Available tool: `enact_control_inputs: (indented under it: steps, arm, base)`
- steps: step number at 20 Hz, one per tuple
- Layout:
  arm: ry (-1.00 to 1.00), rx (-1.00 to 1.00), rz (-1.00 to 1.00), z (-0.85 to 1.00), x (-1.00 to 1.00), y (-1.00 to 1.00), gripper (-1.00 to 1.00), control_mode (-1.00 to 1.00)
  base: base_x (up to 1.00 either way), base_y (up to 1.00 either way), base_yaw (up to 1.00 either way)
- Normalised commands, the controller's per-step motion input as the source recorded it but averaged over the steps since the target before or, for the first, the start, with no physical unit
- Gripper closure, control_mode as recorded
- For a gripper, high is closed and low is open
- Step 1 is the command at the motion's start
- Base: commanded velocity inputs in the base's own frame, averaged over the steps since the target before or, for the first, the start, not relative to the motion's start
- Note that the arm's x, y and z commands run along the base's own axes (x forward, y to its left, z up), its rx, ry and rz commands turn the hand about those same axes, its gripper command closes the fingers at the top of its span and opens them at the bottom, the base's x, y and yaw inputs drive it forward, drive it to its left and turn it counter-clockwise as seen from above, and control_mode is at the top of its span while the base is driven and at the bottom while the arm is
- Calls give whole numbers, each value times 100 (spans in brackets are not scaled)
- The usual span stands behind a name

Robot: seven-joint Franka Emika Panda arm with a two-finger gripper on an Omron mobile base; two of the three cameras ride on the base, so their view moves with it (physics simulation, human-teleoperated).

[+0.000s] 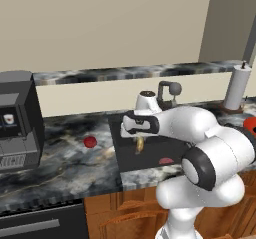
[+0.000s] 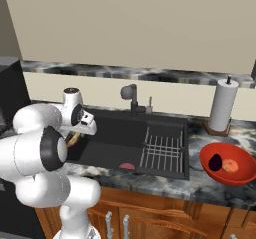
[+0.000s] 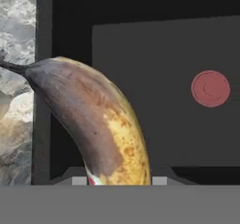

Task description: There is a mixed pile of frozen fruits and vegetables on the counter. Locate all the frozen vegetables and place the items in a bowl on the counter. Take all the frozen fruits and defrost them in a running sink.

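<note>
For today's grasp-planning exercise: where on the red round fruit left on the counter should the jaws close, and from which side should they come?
Close across the widest middle of the red fruit, probably coming straight down: it is a small ball lying alone on the flat counter, so nothing blocks either side.

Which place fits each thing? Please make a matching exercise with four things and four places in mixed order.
Things:
1. banana
2. red fruit
3. aubergine
4. paper roll

Places:
A. in the bowl
B. on the counter, left of the sink
C. in the pincer, over the sink
D. upright behind the bowl

Pairs: 1-C, 2-B, 3-A, 4-D
</note>
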Motion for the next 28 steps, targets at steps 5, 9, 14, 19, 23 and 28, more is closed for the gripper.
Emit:
enact_control_inputs:
  steps: [5,9,14,19,23,28]
  arm:
    - [3,5,3,-50,64,-57,100,-100]
    - [7,1,5,-60,64,-31,100,-100]
    - [1,-2,3,-63,65,-7,100,-100]
    - [2,-10,0,-60,68,-1,100,-100]
    - [-3,-14,-1,-57,42,0,100,-100]
    - [-1,-5,-7,-48,41,2,100,-100]
  base:
    - [0,0,0]
    - [0,0,0]
    - [0,0,0]
    - [0,0,0]
    - [0,0,0]
    - [0,0,0]
